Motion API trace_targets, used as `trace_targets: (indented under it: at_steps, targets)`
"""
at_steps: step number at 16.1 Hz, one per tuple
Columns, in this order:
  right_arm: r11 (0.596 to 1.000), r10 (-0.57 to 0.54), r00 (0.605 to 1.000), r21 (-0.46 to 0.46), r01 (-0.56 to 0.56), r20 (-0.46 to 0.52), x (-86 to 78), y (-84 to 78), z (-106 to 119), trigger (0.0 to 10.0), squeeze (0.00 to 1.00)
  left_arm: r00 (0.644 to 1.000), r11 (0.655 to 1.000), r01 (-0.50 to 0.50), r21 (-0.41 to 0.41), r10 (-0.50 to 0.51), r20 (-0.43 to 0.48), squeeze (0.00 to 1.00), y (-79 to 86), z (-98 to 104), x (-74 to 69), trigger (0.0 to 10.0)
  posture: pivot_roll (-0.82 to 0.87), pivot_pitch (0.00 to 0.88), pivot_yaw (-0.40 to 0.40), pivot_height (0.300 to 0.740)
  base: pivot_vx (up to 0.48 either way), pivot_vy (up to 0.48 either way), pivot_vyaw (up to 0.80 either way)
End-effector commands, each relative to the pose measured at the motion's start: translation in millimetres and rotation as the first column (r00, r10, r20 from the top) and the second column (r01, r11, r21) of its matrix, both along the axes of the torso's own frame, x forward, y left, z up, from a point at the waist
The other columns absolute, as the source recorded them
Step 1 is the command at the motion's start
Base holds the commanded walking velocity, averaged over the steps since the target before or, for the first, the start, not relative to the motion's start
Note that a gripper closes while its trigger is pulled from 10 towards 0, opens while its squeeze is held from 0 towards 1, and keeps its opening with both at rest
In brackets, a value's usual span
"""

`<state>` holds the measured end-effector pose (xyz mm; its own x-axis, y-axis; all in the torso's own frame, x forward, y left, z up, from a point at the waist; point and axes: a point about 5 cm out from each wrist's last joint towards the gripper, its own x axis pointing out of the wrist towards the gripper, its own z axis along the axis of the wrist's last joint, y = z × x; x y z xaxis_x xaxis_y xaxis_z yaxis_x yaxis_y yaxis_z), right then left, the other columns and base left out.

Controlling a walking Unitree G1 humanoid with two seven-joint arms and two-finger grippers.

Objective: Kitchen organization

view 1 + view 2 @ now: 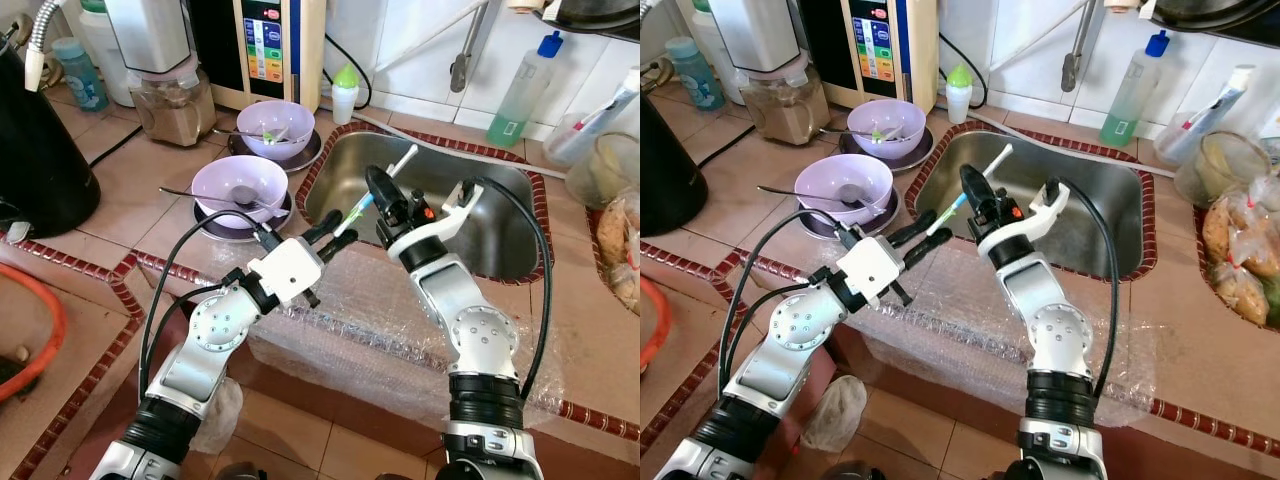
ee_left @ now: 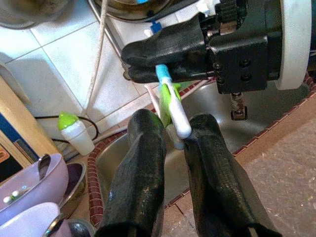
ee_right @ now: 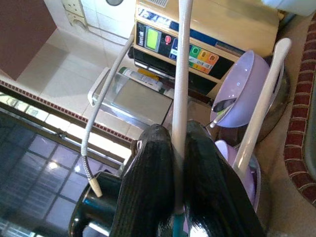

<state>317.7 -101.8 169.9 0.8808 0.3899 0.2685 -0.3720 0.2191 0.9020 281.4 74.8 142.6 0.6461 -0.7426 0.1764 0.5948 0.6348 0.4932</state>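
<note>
A pair of joined white chopsticks with blue and green parts hangs slanted over the near left corner of the steel sink (image 1: 500, 250). My right gripper (image 1: 375, 185) is shut on one stick, which runs up between the fingers (image 3: 181, 59). The second white stick (image 3: 261, 108) stands beside it. My left gripper (image 1: 345, 226) is open at the chopsticks' lower end. In the left wrist view that end (image 2: 170, 96) sits between my fingertips (image 2: 145, 148) with small gaps on each side.
Two purple bowls (image 1: 240, 185) (image 1: 275, 125) holding spoons stand on plates left of the sink. A bubble-wrap sheet (image 1: 350, 340) covers the counter's front edge. A black pot (image 1: 40, 150) is at far left, bottles (image 1: 520, 90) behind the sink, bagged food (image 1: 625, 250) at right.
</note>
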Motion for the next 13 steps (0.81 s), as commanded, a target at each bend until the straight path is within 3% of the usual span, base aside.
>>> trace_targets:
  at_steps: [1, 4, 7, 8, 9, 13]
  targets:
    - [0.997, -0.065, 0.998, -0.034, 0.064, -0.011, 4.7, -4.7, -0.3, 0.0, 0.00, 0.999, 0.999, 0.016, -0.039, -0.014, 0.046, 1.00, -2.2, 12.8, 0.3, 10.0, 0.01, 0.005, -0.008, 0.740, 0.000, 0.000, 0.00]
    - [0.985, -0.139, 0.990, -0.106, 0.139, 0.007, 13.8, -13.2, 1.0, 0.0, 0.00, 0.999, 0.998, 0.029, -0.052, -0.028, 0.024, 1.00, -4.3, 12.6, -0.8, 10.0, 0.01, 0.004, -0.008, 0.740, 0.000, 0.000, 0.00]
    - [0.947, -0.212, 0.976, -0.240, 0.215, 0.042, 24.5, -21.7, -1.1, 0.0, 0.00, 0.999, 0.997, 0.039, -0.066, -0.039, -0.002, 1.00, -4.6, 13.0, -2.8, 10.0, 0.02, 0.013, -0.012, 0.740, 0.000, 0.000, 0.00]
    - [0.914, -0.241, 0.967, -0.317, 0.254, 0.080, 30.5, -25.9, -0.8, 0.0, 0.00, 0.999, 0.997, 0.041, -0.067, -0.041, -0.006, 1.00, -4.0, 14.0, -3.9, 10.0, 0.03, 0.022, -0.010, 0.740, 0.000, 0.000, 0.00]
    - [0.849, -0.269, 0.952, -0.432, 0.305, 0.143, 37.7, -31.3, -0.5, 0.0, 0.00, 0.999, 0.997, 0.040, -0.066, -0.041, -0.011, 1.00, -3.0, 14.8, -4.9, 10.0, 0.03, 0.027, -0.009, 0.740, 0.000, 0.000, 0.00]
    - [0.729, -0.327, 0.932, -0.586, 0.355, 0.158, 53.1, -45.7, -9.8, 0.0, 0.00, 0.996, 0.997, 0.069, -0.041, -0.071, -0.047, 1.00, -1.9, 15.7, -9.4, 10.0, 0.06, 0.046, -0.012, 0.740, 0.000, 0.000, 0.00]
